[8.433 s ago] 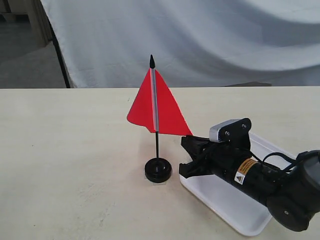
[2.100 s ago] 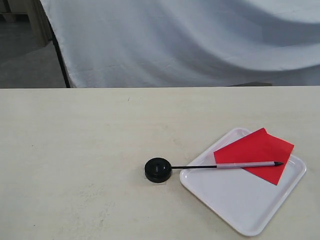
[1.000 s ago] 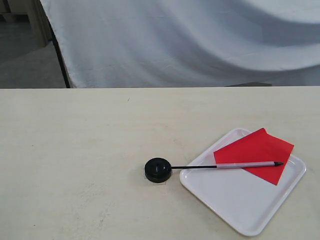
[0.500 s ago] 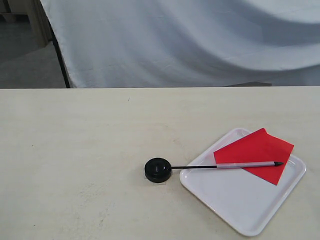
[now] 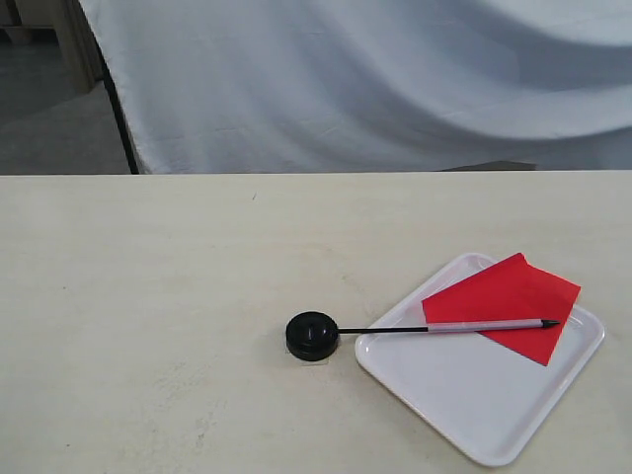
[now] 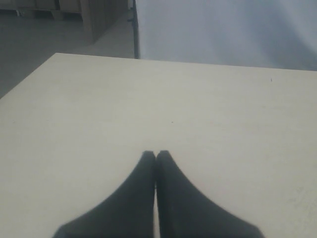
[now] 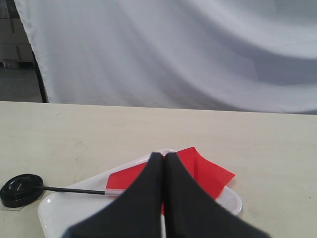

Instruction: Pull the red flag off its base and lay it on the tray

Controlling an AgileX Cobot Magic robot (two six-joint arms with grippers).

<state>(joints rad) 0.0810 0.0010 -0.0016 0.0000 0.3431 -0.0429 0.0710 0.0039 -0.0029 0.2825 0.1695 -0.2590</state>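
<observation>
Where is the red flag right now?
In the exterior view the red flag lies flat on the white tray at lower right, its pole reaching past the rim toward the black base.

Left gripper (image 6: 156,154): the two dark fingers (image 6: 131,203) lie pressed together along their inner edges. They taper from a broad root to a narrow paired tip, parted only by a hairline seam, with nothing clamped between them. Right gripper (image 7: 163,155): same posture, with its black fingers (image 7: 190,203) closed flat against each other, tips level and touching, and no object held. Each pair points away from its wrist camera and is symmetric about the seam. Only the fingers of each arm show; the wrists and links are out of frame.
</observation>
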